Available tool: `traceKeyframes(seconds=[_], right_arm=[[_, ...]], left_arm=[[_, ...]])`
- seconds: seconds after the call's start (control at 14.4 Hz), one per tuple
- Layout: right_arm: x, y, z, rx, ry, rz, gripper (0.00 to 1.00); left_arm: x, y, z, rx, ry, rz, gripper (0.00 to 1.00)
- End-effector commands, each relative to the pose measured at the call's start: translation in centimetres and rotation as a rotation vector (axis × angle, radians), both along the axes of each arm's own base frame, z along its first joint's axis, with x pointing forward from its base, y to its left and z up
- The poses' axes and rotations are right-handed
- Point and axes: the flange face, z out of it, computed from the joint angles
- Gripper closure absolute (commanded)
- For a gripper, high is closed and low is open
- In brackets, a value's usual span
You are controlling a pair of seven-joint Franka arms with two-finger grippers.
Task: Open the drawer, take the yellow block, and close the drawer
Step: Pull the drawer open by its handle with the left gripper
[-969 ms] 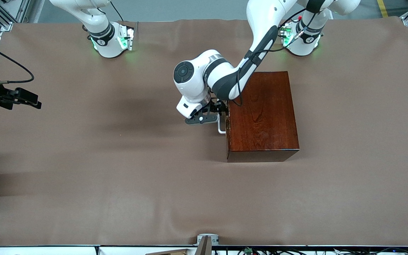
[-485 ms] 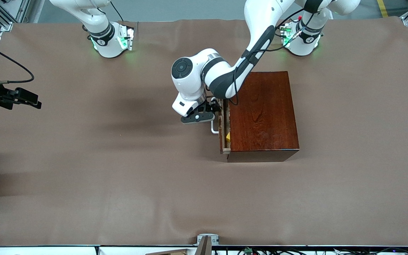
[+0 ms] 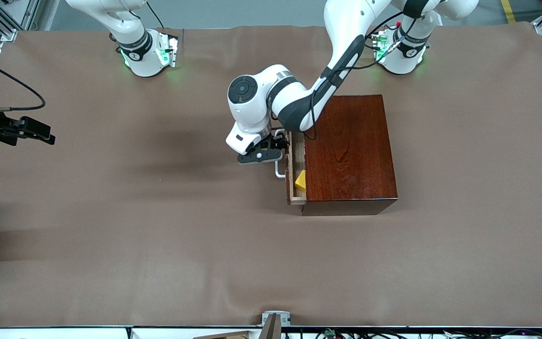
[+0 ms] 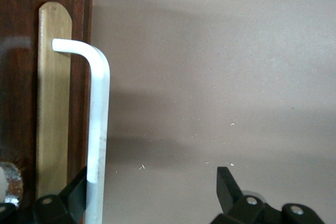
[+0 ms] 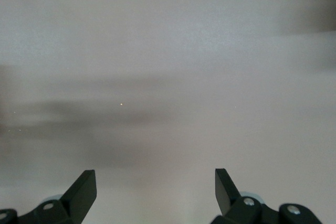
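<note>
Brown matting covers my counter (image 3: 158, 245) from end to end, and the strip nearest the front camera carries nothing of the task.

Farther in, the drawer (image 3: 291, 175) stands part-way out of the dark wooden box (image 3: 350, 150), on the face turned toward the right arm's end. The yellow block (image 3: 301, 181) lies in the exposed tray, at the end nearer the front camera, partly tucked under the box top. I judge the opening too narrow for a clean reach from above, so the pull is unfinished.

My left tool (image 3: 264, 155) is at the white handle (image 3: 279, 165). In the left wrist view its fingers stand wide apart: one finger (image 4: 79, 195) is hooked at the bar (image 4: 98, 129), between it and the drawer front; the other is clear over bare matting. I judge the drawer is drawn by that hooked finger rather than by a clamp, which explains the wide stance.

My right tool (image 5: 155, 192) waits wide and empty over bare matting, well apart from the box. I judge it parked to leave the drawer's path free.
</note>
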Motion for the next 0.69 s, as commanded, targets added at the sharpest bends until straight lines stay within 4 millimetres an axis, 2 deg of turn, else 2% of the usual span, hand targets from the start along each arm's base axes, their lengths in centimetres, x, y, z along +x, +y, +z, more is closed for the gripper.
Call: traceKeyframes(seconds=[0.0, 0.62], right_arm=[[-0.4, 0.0, 0.2, -0.009, 0.003, -0.009, 0.00], [-0.4, 0.0, 0.2, -0.009, 0.003, -0.009, 0.00]], left_arm=[[-0.2, -2.1, -1.3, -0.070, -0.016, 0.009, 0.00], [-1.1, -4.2, -1.0, -0.170, -0.069, 0.024, 0.00]])
